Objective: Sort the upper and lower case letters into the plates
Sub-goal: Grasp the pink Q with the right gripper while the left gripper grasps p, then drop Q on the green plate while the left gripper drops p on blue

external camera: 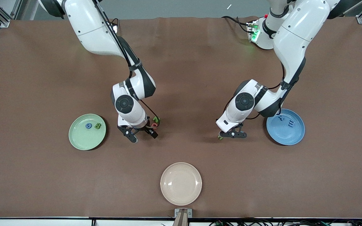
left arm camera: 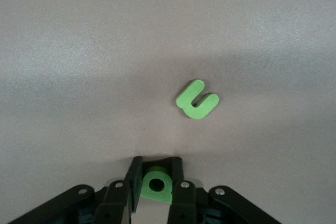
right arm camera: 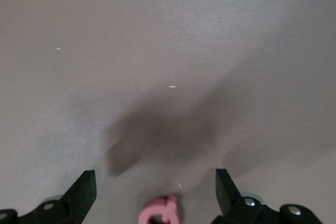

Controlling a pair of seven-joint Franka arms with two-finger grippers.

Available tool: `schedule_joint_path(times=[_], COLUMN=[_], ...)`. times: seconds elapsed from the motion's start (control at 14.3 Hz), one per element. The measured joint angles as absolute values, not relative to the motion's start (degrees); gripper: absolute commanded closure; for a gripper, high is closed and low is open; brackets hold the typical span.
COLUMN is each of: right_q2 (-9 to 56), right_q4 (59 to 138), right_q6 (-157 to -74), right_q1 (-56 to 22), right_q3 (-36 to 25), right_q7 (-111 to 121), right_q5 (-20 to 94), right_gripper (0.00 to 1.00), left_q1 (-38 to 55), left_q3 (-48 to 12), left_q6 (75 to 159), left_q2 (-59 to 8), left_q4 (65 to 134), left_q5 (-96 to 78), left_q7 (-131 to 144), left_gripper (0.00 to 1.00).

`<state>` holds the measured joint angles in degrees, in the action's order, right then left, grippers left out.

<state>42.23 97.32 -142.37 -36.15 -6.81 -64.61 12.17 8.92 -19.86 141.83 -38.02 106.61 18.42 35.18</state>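
Left gripper (external camera: 230, 135): sitting low over the brown table (external camera: 42, 62) beside the blue plate (external camera: 285, 126), its jaws pinching a bright green letter (left arm camera: 156, 184) with a round hole; most of that piece is being hidden by the fingers.
Right gripper (external camera: 142, 134): hanging over the table between the pale green plate (external camera: 87, 131) and the table's middle, jaws spread wide with nothing between them.
Pink letter (right arm camera: 159, 211): lying on the table under the right gripper, cut off by the right wrist view's edge, so its shape is hard to read.
Green u-shaped letter (left arm camera: 196, 100): lying flat on the table, a thick foam-like piece with rounded ends.
Pale green plate: holding a blue piece (external camera: 88, 126) and a green piece (external camera: 97, 126), side by side.
Blue plate: carrying two small blue letters (external camera: 286, 121), barely showing against the glaze; its rim is partly covered by the left arm.
Cream plate (external camera: 181, 183): sitting bare, nearest the front camera.
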Motion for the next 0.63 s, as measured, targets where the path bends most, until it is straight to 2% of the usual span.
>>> schedule_joint_path(times=[0.14,0.35,0.63], right_q2=[43.25,43.25,43.23], right_q4=[96.12,95.49,95.00], right_q6=[-141.30,-138.52,-135.92], right_q1=[-36.76,-38.00,-38.58], right_q3=[-6.89,-6.92,-7.12], right_q7=[-64.63,-65.86,-66.28], right_q5=[12.11,12.12,11.03], right_gripper=[0.00,0.00,0.06], left_q1=[8.79,7.58,2.67], left_q3=[-19.85,-19.62,-19.59], left_q6=[141.83,139.05,133.67], left_q2=[-38.02,-37.30,-33.14], left_q4=[106.57,106.32,106.44], left_q5=[18.42,18.64,18.99], left_q7=[35.41,35.21,29.99], left_gripper=[0.97,0.97,0.98])
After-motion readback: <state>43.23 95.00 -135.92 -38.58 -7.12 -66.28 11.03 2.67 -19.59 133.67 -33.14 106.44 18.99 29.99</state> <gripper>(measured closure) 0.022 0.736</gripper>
